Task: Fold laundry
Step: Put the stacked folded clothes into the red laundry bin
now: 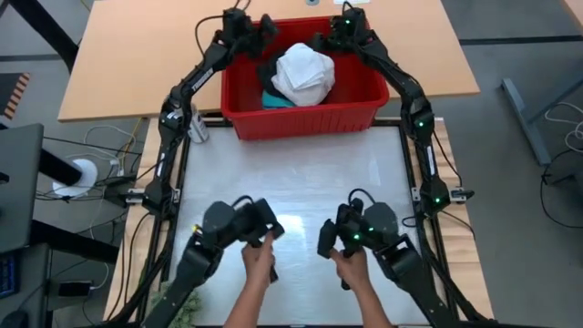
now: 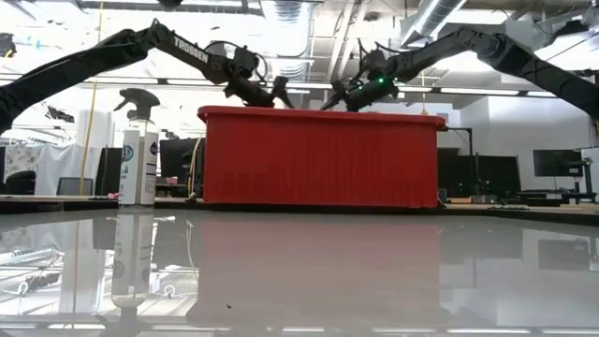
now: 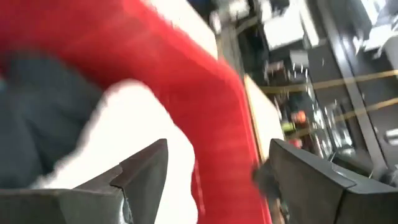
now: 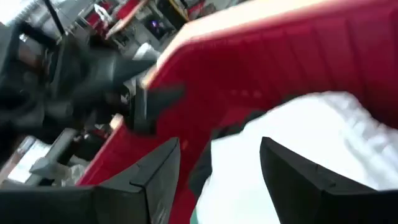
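The laundry lies heaped in the red basket (image 1: 301,114) at the table's far edge. A white garment (image 1: 303,73) is on top, a black one (image 1: 270,69) shows at its left, and a teal one (image 1: 278,98) peeks out beneath. My left gripper (image 1: 262,27) hovers open over the basket's far left corner, above the rim (image 2: 281,94). My right gripper (image 1: 339,29) hovers open over the far right part (image 2: 335,98). Both wrist views look past empty fingers down at the white garment (image 3: 124,130) (image 4: 298,143). Nothing is between either pair of fingers.
A spray bottle (image 2: 138,150) stands left of the basket. The white table surface (image 1: 291,173) in front of the basket is bare. A person's hands (image 1: 260,260) hold two control arms at the near edge. A green fuzzy plant (image 1: 178,305) sits near left.
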